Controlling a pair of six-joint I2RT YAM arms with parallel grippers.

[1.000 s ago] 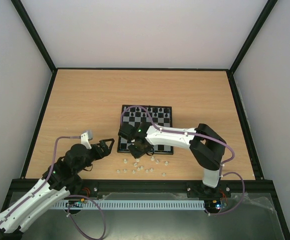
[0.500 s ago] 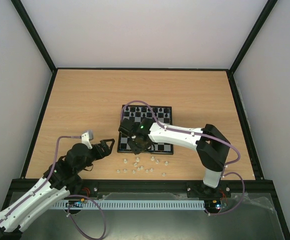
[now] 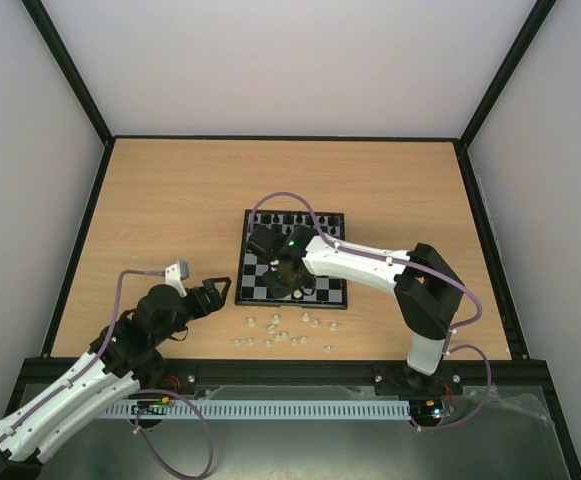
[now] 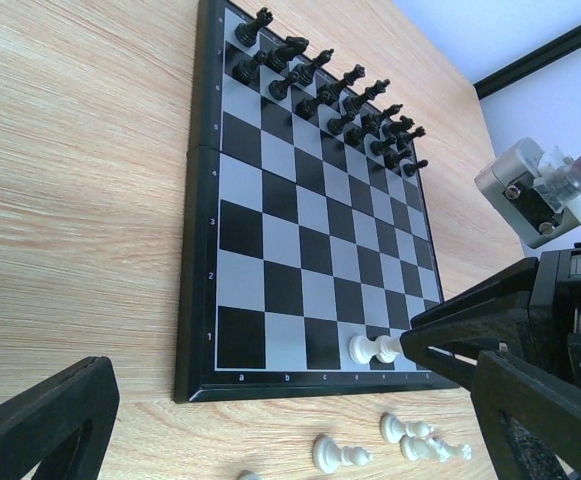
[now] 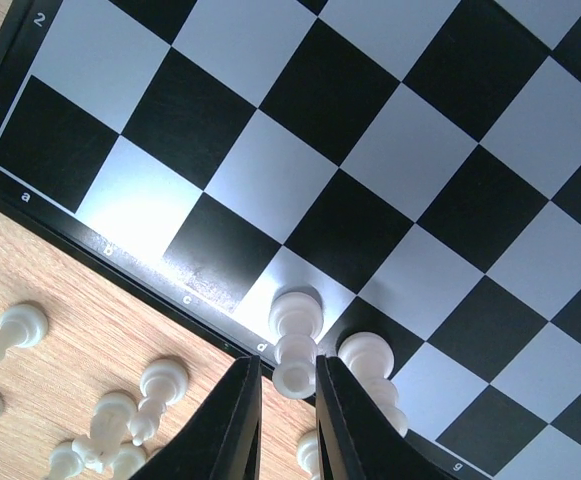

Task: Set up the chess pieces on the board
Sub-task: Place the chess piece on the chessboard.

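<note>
- While the left claw [image 3: 210,293] hangs with its fingers wide apart and nothing between them, low over the desk [image 3: 170,200] toward the near left corner, the right claw [image 5: 288,375] reaches over the board [image 4: 270,250]
- Board lies about mid-desk, its near border facing the desk's near edge
- Right claw's fingers are nearly together, slightly open around the top of a white piece [image 5: 295,330] at the square lettered d in the board's near row; whether its base sits flat there I cannot tell
- Second white piece [image 5: 368,352] stands just beside it
- Loose chess pieces [image 4: 340,455] lie scattered on the desk between the board and the near edge
- Black pieces [image 4: 320,85] fill the board's far rows
</note>
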